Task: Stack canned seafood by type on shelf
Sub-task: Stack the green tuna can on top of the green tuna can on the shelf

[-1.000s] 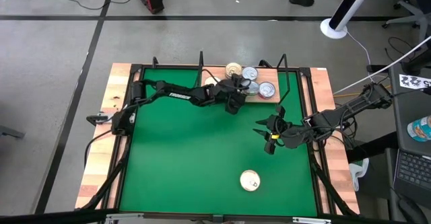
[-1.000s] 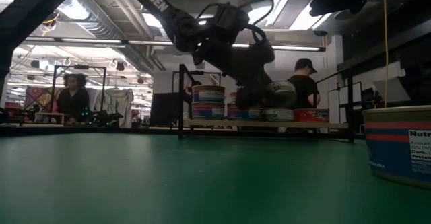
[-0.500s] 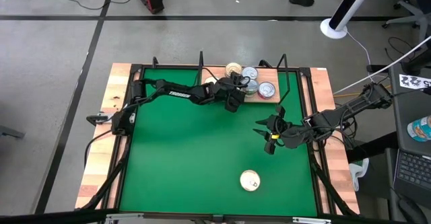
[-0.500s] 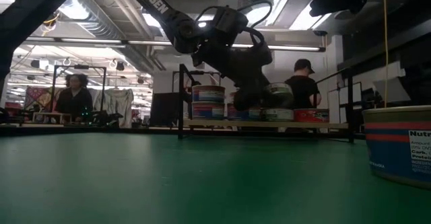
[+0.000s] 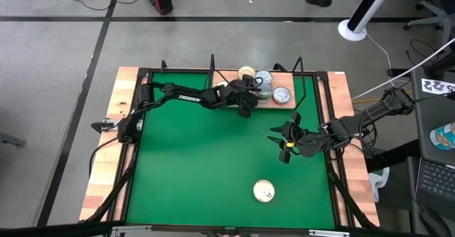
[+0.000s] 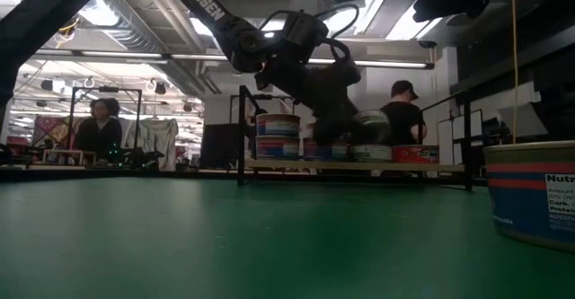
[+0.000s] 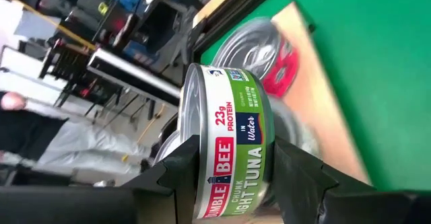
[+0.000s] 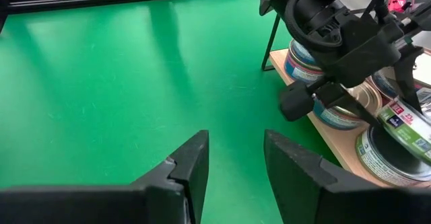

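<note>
My left gripper reaches over the wooden shelf at the table's far edge and is shut on a green-labelled tuna can. Under and around the held can, several cans stand on the shelf: a gold-topped stack, a silver-topped can, and a silver-topped can with a red label. One gold-topped can stands on its base on the green mat near the front edge. My right gripper hangs open over the mat's right side, holding nothing. My left gripper pinches the tuna can between its two fingers, one on each flat face, with the label wall showing between them. The fingers come slanting down from the table's left side. The can hangs tilted, just above the shelf's cans.
Thin black wire posts stand at the shelf's ends. Wooden planks edge the green mat. People stand in the room beyond the table's far side.
</note>
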Motion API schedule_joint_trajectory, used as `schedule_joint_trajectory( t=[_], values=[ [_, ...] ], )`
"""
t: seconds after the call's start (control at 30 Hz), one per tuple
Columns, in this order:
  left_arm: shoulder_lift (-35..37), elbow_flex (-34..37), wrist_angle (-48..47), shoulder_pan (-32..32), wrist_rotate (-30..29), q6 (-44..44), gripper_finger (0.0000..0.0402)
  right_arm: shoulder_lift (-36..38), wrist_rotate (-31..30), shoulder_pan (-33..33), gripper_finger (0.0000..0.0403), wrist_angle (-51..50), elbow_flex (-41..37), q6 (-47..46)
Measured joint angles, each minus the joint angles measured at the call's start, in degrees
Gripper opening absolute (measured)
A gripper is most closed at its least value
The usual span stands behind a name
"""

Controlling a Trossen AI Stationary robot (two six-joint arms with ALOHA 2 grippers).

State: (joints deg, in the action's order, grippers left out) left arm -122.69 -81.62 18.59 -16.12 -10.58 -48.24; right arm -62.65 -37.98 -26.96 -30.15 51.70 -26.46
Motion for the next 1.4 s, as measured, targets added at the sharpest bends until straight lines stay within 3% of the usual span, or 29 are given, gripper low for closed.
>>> schedule_joint_trajectory(
  t=[0.27, 0.6, 0.87, 1.07, 1.4],
  values=[
    [0.00, 0.00, 0.05, 0.04, 1.82, 0.30, 0.0160, 0.00, 0.00, 0.00, 0.0143, 0.01, 0.00, -0.01],
    [0.00, 0.00, 0.06, -0.03, 1.49, 1.82, 0.0239, 0.00, 0.00, 0.00, 0.0143, 0.02, 0.00, -0.02],
    [0.00, 0.00, 0.44, -0.17, 1.74, 6.31, 0.0244, 0.00, 0.00, 0.00, 0.0143, 0.02, 0.00, -0.02],
    [0.00, 0.00, 0.56, -0.69, 6.37, 8.50, 0.0244, 0.00, 0.00, 0.00, 0.0143, 0.02, 0.00, -0.02],
    [0.00, 0.00, 1.63, -1.20, 6.46, 10.73, 0.0244, 0.00, 0.00, 0.00, 0.0143, 0.02, 0.00, -0.02]
  ],
)
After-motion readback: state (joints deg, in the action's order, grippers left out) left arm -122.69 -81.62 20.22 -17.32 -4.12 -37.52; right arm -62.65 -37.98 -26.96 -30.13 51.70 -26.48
